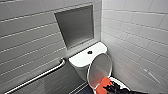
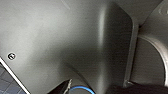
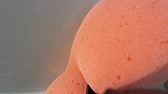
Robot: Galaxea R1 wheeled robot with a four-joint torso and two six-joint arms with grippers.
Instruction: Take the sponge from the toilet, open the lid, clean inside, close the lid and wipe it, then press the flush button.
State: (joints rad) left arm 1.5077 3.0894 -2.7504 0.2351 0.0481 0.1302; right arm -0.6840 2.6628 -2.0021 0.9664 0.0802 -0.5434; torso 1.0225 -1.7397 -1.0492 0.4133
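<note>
Right hand (image 1: 107, 87) clamped on sponge (image 1: 103, 84) at lid's (image 1: 100, 67) 5 o'clock; lid upright, likely baring bowl (image 1: 119, 82) for cleaning

The toilet (image 1: 82, 60) stands in a wall corner, with a flat metal panel above and behind its tank and a grab bar (image 1: 37, 77) on the wall to its left. The flush button (image 1: 90, 52) sits mid tank top; the lid (image 1: 99, 70) stands raised before the tank, the sponge (image 1: 103, 85) at its lower edge, in the right hand (image 1: 110, 88)
</note>
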